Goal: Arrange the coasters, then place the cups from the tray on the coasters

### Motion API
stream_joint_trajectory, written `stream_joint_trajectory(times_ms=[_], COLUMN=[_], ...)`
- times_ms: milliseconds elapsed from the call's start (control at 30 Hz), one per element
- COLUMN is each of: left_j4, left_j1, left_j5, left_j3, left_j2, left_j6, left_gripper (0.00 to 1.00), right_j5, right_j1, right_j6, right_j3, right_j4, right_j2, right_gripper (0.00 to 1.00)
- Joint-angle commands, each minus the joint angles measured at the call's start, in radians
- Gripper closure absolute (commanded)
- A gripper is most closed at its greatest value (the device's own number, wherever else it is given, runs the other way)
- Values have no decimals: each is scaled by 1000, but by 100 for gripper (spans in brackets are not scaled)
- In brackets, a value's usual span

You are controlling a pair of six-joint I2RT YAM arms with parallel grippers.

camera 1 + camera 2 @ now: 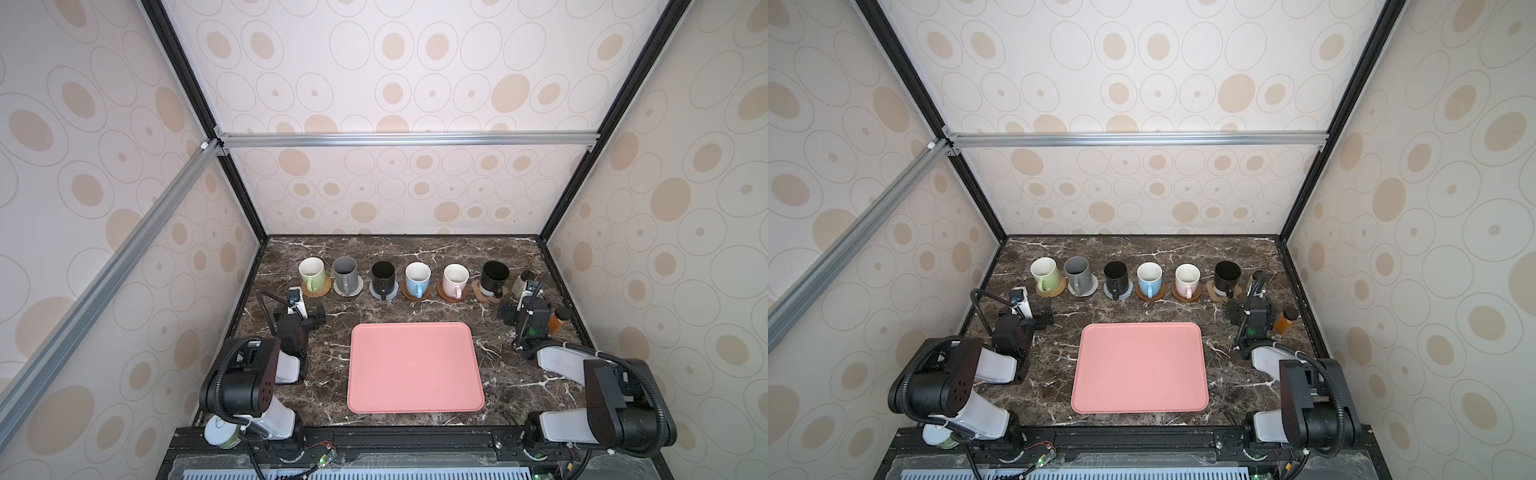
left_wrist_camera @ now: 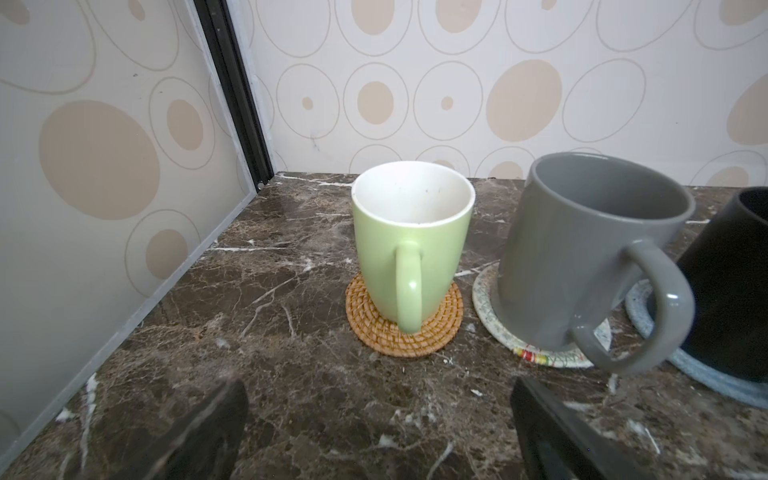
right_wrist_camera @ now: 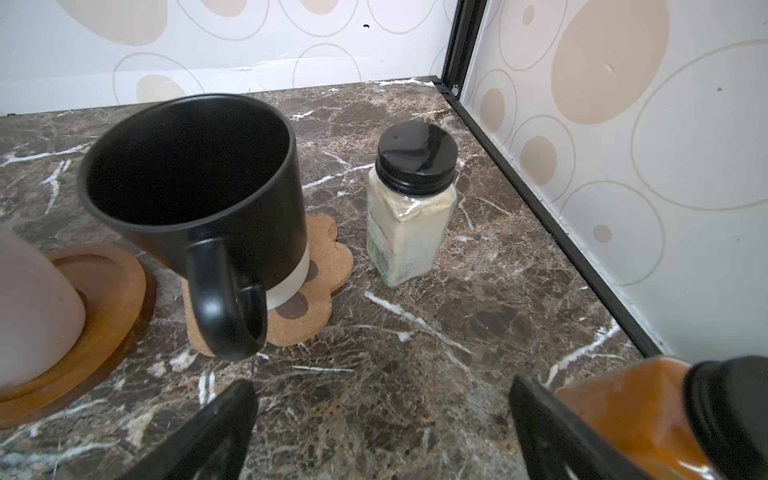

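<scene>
left gripper and right gripper are gaping, empty. six cups are sitting on coasters in the far row, tray lying bare. best be retreating straight back, clearing handles and amber bottle.

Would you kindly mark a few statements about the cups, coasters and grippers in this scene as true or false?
1. The pink tray has nothing on it. True.
2. The pale green cup sits on a grey-blue mat. False: the green mug stands on the tan rattan coaster.
3. The left gripper and the right gripper are both open and hold nothing. True.
4. The grey cup lies on its side. False: the grey mug stands upright on the cream woven coaster.
5. A black-lidded jar stands on the tabletop beside the paw-shaped coaster, not on it. True.
</scene>
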Motion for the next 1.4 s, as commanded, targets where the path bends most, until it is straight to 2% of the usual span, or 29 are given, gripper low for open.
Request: stream_joint_trajectory(times_ms=[0,67,133,167,200,267,433,533,667,1367], left_j4=[84,102,105,96,100,97,99,99,98,104], left_j1=[-5,-5,-5,-5,-5,-6,-7,-6,-6,-7], left_j5=[-11,-13,-13,-12,-12,-13,-15,-15,-16,-15], left_j3=[2,0,0,1,0,1,1,1,2,-2], left_j2=[1,8,8,6,6,5,7,7,8,5], left_j6=[35,36,37,36,37,36,37,37,37,38], left_gripper=[0,0,0,0,0,0,0,0,0,0], right_j5=[-5,-11,-4,1,-21,-30,-74,-91,-92,-93], right_j1=[-4,-4,-3,8,16,19,27,29,31,30], right_j6=[8,27,14,2,-3,-24,-43,-61,-58,-60], right_j3=[9,0,-63,-50,-15,-10,8,-33,-22,-24], right_j4=[34,54,287,266,154,204,169,296,253,261], right_j2=[0,9,88,90,72,109,126,167,157,159], right_gripper=[2,2,2,2,2,2,2,2,2,0])
